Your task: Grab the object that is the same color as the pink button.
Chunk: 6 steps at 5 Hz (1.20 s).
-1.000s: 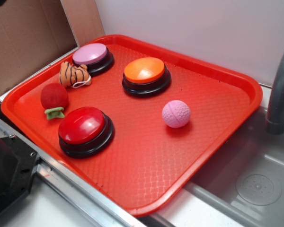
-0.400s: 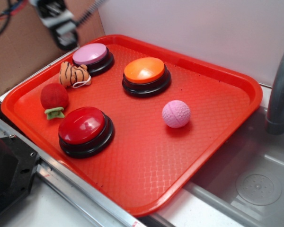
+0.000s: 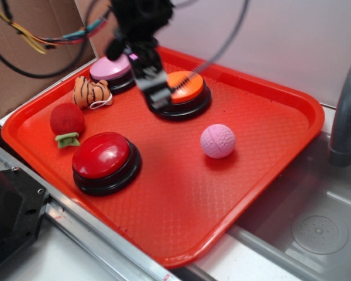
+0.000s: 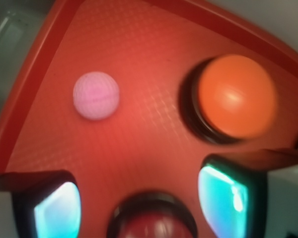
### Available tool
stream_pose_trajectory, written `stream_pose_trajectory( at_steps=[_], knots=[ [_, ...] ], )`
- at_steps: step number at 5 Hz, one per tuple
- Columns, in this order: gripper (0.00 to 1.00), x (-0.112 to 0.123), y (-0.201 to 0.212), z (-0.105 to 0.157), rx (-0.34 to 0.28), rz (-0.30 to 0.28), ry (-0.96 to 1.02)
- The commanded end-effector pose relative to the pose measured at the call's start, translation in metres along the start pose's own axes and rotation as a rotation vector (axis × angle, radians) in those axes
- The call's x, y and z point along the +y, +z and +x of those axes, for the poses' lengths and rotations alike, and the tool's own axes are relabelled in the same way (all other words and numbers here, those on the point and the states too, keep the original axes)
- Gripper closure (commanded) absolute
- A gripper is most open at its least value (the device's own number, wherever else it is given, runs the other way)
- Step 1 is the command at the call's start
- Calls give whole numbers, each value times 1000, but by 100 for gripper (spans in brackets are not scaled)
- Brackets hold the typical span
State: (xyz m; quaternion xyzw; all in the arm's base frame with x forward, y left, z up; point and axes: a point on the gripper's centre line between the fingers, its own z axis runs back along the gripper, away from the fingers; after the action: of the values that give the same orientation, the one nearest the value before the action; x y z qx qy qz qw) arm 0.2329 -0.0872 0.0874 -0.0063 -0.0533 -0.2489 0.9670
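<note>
Approach step, nothing grabbed yet. Tool [image 3: 155,93] hangs above the tray between the red and orange buttons, fingers [image 4: 57,210] spread with nothing between them. Pink ball [image 3: 217,141] sits alone on the red tray [image 3: 269,175], at about 4 o'clock from the tool in the exterior view, apart from it; in the wrist view it's at 10 o'clock, up left. Pink button [image 3: 112,66] sits at the tray's far left corner, same color as the ball. Next move likely: shift over the ball, drop, then pinch.
</note>
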Motion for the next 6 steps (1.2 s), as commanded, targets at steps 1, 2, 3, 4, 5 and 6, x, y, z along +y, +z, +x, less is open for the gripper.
stream_pose_trajectory(
  at_steps=[1,2,3,4,5,6],
  knots=[
    [0,-19,-37,31,-9,13,-62],
    [0,-18,-54,43,16,41,-46],
    [0,-24,-71,54,47,116,-28],
    [0,-22,-76,56,54,81,-28],
    [62,-21,-77,56,56,89,-19],
    [100,-15,-69,52,28,62,0]
  ],
)
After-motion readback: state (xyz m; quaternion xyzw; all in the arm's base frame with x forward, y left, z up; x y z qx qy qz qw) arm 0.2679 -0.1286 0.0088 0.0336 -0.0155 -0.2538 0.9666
